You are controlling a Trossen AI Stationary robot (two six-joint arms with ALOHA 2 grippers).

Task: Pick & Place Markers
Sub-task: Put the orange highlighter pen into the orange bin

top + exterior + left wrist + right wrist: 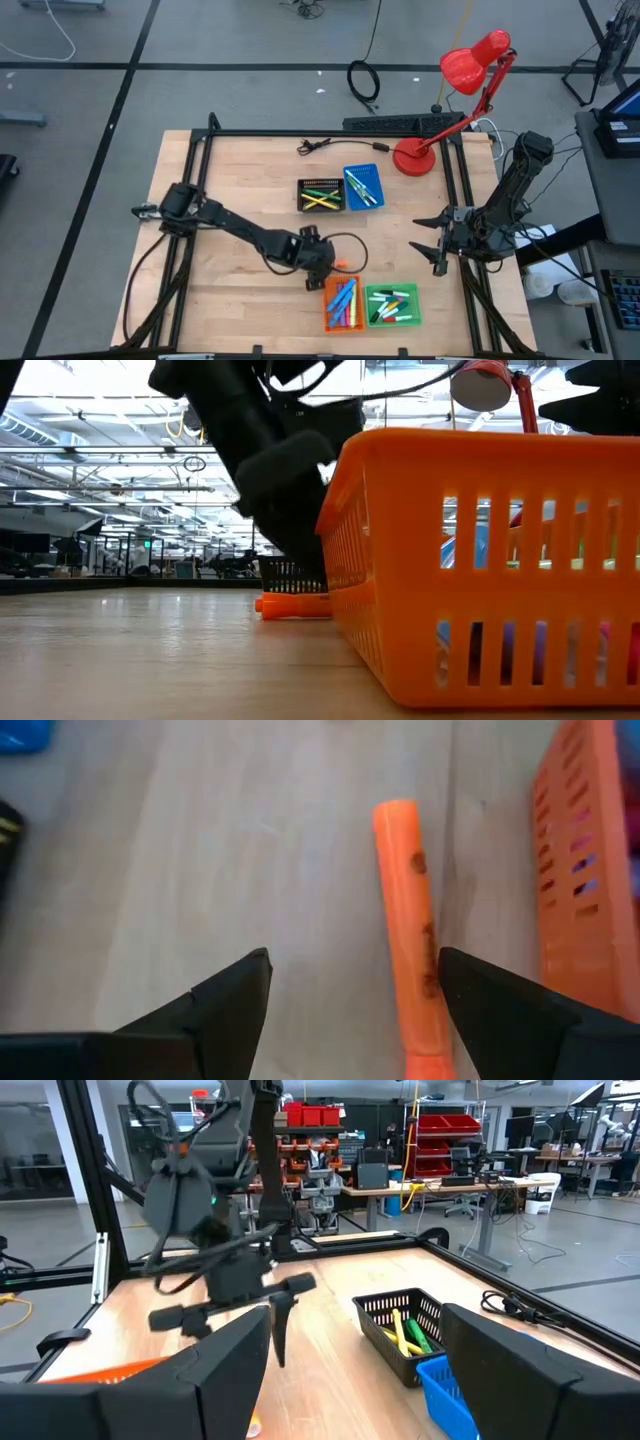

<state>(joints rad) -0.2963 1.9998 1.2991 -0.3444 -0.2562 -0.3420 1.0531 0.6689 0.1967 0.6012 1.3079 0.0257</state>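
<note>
An orange marker lies flat on the wooden table next to the orange tray, also visible in the low view. My left gripper is open and low over it; the marker lies between the fingers, close beside one of them. The orange tray holds blue and pink markers, the green tray holds several more, and the black tray holds yellow and green ones. The blue tray holds markers too. My right gripper waits open near the table's right edge.
A red desk lamp stands at the far right corner on its round base. A black cable lies near the far edge. Black frame rails border the table. Bare wood lies between the two tray pairs and at the near left.
</note>
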